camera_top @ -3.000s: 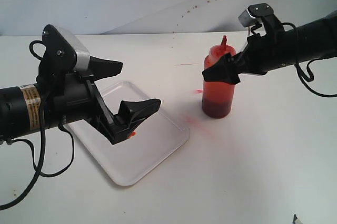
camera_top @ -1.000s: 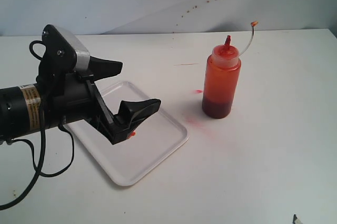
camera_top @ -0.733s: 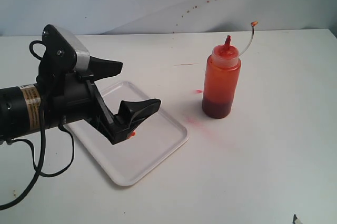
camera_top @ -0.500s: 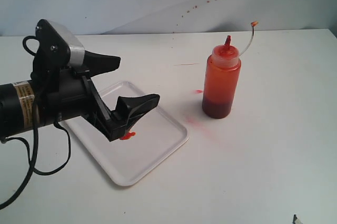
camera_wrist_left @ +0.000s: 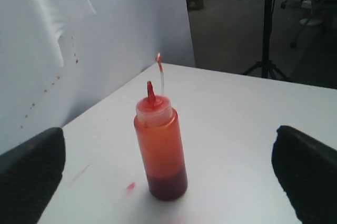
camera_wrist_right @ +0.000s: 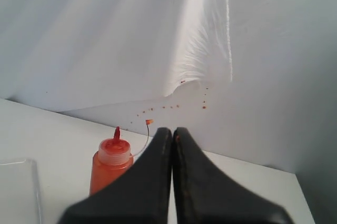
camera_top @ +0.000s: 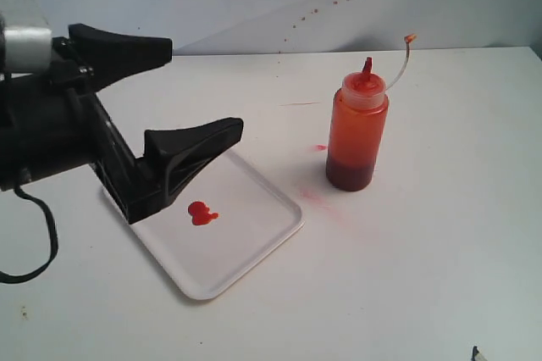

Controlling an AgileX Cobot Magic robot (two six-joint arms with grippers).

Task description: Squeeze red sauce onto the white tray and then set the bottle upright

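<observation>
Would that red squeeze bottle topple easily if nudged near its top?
Probably: the bottle stands tall on a narrow base. Its sauce looks pooled only near its bottom, so it is likely light. Lying down, its round body might roll.

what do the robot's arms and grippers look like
The left gripper is matte black with two broad, wedge-shaped fingers tapering to blunt tips, a silver-grey block on top and a thin black cable looping beneath. The right gripper shows two broad black fingers with smooth tapered tips.
</observation>
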